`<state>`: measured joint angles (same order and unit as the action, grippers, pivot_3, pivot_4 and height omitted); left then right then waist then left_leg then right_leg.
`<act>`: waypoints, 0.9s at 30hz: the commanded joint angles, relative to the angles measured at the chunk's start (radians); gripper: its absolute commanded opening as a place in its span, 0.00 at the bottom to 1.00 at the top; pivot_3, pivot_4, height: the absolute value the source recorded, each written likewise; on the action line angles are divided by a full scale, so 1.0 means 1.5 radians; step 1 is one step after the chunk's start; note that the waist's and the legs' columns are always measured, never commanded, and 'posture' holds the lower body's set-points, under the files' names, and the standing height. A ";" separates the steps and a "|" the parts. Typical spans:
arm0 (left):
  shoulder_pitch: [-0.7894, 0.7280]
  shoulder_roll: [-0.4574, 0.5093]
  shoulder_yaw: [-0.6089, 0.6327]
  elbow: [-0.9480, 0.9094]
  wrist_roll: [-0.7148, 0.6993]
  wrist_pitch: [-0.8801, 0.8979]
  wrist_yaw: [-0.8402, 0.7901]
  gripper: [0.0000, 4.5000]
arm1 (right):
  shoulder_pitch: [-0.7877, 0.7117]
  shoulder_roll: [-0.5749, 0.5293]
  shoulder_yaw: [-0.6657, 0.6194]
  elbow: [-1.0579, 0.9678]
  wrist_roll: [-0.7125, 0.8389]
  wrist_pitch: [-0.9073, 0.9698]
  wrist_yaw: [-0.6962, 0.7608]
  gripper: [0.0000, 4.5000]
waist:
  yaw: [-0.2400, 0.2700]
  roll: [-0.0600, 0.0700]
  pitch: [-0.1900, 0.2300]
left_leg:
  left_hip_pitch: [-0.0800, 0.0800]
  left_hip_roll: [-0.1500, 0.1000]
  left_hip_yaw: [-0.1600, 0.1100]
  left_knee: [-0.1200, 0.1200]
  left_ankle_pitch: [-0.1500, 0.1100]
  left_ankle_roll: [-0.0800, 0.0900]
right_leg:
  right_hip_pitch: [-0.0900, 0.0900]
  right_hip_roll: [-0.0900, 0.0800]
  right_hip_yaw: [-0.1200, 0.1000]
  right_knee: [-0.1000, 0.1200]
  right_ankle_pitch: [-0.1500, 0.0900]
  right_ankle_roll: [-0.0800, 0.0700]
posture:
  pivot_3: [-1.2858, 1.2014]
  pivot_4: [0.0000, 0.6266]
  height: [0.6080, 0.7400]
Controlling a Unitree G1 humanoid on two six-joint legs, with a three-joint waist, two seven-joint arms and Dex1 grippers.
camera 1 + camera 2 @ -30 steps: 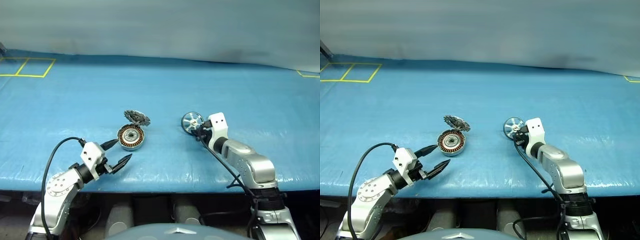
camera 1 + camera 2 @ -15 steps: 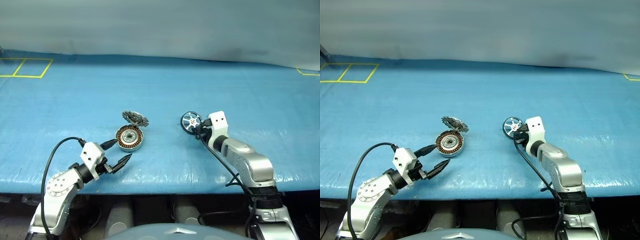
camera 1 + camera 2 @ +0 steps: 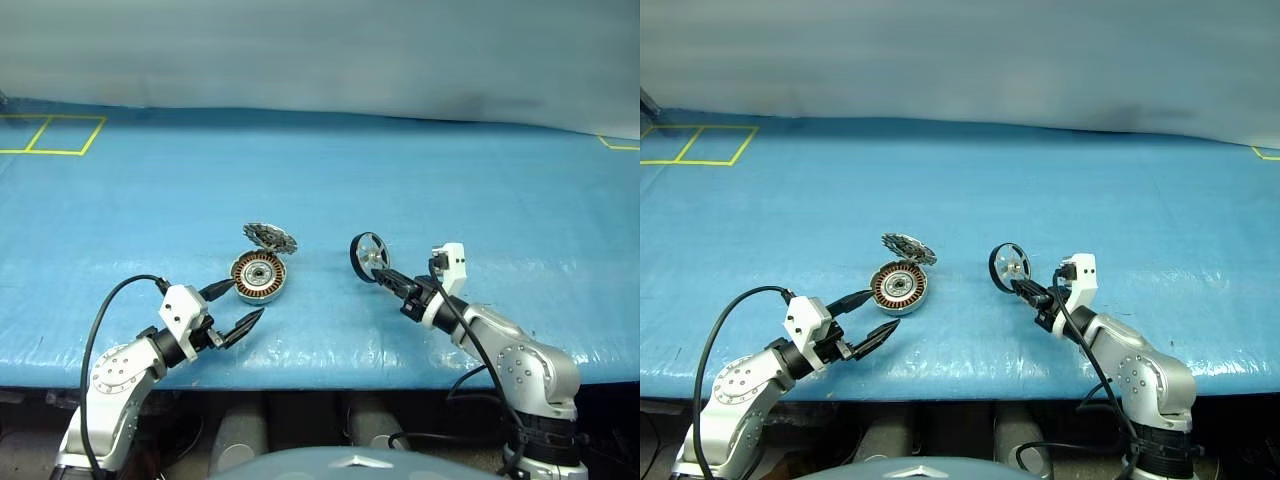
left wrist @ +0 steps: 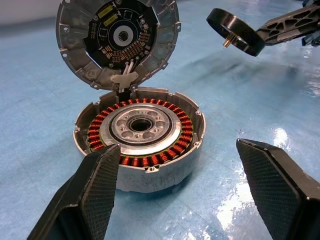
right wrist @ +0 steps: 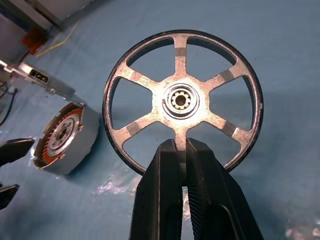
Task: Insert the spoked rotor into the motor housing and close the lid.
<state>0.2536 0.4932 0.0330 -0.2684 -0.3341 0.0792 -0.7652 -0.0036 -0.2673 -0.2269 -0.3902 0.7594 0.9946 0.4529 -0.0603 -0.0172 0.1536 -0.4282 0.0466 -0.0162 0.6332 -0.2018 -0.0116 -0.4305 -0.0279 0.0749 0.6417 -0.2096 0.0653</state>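
On the blue counter point(image 3: 420, 180), roughly in the middle, we've got the motor housing point(image 3: 259, 276) sitting with its copper windings facing up, and the lid point(image 3: 270, 237) hinged at its far edge, standing open and tilted so the dark notched inner face looks back toward us. In the left wrist view you can see that inner face really well, with the little white hinge piece joining it to the housing rim.

Our right end effector point(image 5: 185, 152) has its two black fingers pinched tight on one spoke of the spoked rotor point(image 5: 183, 100), near the rim, and the wheel is held up off the counter, standing on edge to the right of the housing and well apart from it. Six spokes, a splined hub in the centre, dark outer rim.

Our left end effector point(image 3: 232, 308) hangs just in front of the housing with its fingers spread wide, nothing between them, one fingertip point(image 4: 100, 185) close to the housing wall but we can't tell if it touches.
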 commanded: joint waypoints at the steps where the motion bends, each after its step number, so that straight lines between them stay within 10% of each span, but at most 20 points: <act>1: -0.004 0.001 0.009 -0.007 -0.014 -0.008 -0.009 0.90 | 0.019 -0.010 0.060 -0.079 0.067 0.023 0.051 0.04 | -0.001 0.000 0.000 | 0.000 0.000 0.000 0.000 0.000 0.000 | 0.000 0.000 0.000 0.000 0.000 0.000 | 0.52 0.24 1.00; 27: 0.057 0.014 0.019 -0.050 0.002 -0.010 0.020 0.90 | -0.181 0.105 0.276 0.103 -0.019 -0.025 0.039 0.04 | -0.002 0.000 0.000 | 0.000 0.000 0.000 -0.001 0.000 0.000 | 0.000 0.001 -0.001 0.000 0.000 -0.001 | 0.52 0.24 1.00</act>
<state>0.3356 0.5115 0.0396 -0.2989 -0.3282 0.0788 -0.7406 -0.2549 -0.1231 0.1851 -0.2214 0.7260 0.9800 0.4988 -0.0639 -0.0173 0.1536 -0.4279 0.0473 -0.0167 0.6317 -0.2017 -0.0116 -0.4311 -0.0269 0.0738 0.6420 -0.2100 0.0644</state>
